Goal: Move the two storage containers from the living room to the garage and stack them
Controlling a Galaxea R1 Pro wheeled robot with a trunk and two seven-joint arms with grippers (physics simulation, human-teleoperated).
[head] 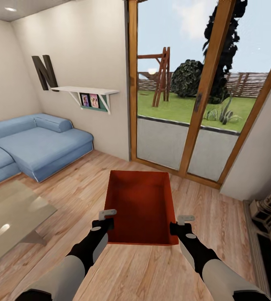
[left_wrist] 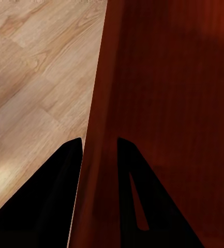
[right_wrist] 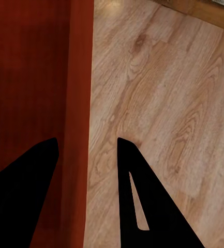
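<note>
You hold the orange-red rectangular lidless bin (head: 139,207) over the light wood plank floor (head: 219,217), left gripper (head: 106,219) and right gripper (head: 181,223) each straddling a side wall, apparently clamped; paired rim grips keep it level for carrying.

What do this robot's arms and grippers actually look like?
Each arm has a pale grey rounded forearm that runs into a black wrist. The left gripper and right gripper end in small light grey fingers. In the wrist views the fingers show as flat black pointed wedges.
</note>
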